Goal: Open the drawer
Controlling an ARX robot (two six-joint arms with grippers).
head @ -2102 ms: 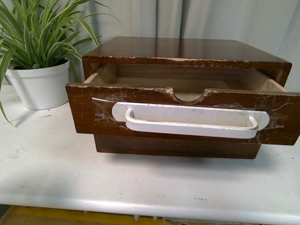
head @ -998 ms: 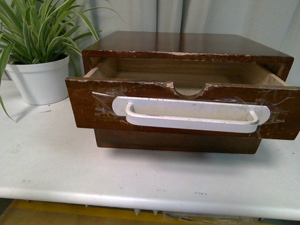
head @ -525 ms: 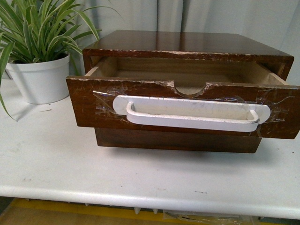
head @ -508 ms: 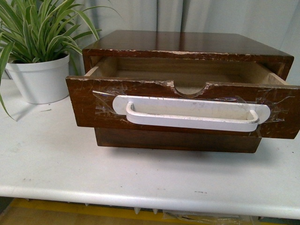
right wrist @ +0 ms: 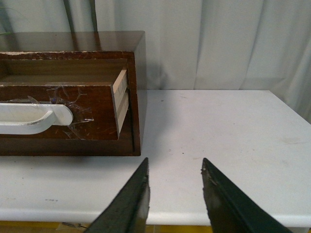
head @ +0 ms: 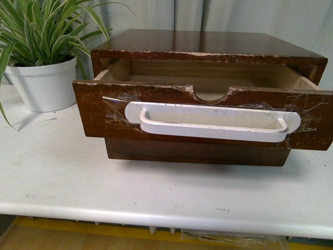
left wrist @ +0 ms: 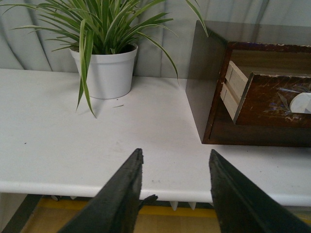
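Observation:
The dark brown drawer [head: 104,112] stands pulled partly out of its cabinet [head: 208,44], with pale wood showing inside. Its long white handle [head: 213,121] is taped across the front under a half-round notch. Neither arm shows in the front view. My left gripper [left wrist: 175,158] is open and empty over the table's front edge, apart from the drawer's left end [left wrist: 272,99]. My right gripper [right wrist: 175,166] is open and empty over the front edge, apart from the drawer's right end [right wrist: 73,111].
A white pot with a striped leafy plant [head: 44,83] stands at the back left of the white table [head: 156,192]; it also shows in the left wrist view [left wrist: 104,73]. Grey curtains hang behind. The table's front edge runs close below both grippers.
The front view has shifted slightly, so the cabinet sits a little higher in the picture. The drawer stays open by about the same amount.

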